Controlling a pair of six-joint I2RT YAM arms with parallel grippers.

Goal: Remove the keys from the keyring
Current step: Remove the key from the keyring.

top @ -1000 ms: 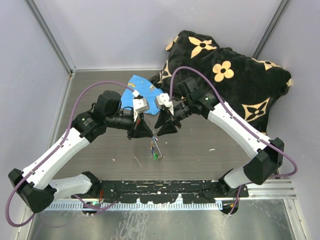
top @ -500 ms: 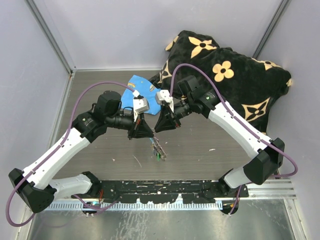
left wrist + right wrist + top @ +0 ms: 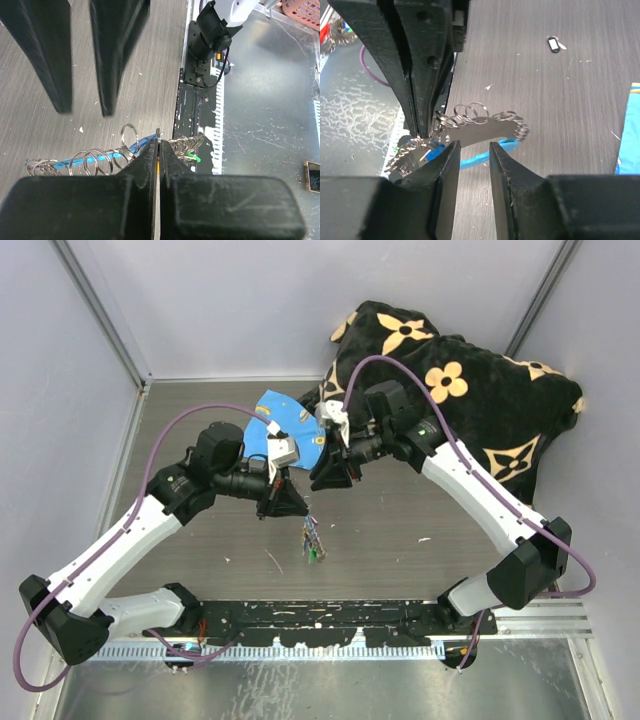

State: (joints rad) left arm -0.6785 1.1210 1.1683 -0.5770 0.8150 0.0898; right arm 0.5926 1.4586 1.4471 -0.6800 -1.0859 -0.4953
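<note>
The left gripper is clamped shut on the keyring, which hangs from its fingertips over the table with the keys dangling at its near end. The right gripper sits just on the far side of the ring, its fingers narrowly apart and holding nothing. From above the ring is only a tiny cluster, while the wrist views show its silver loops and light-blue curved piece, and the left wrist view shows the right fingers clear of it.

Grey wood-grain table, blue cloth, black blanket
</note>
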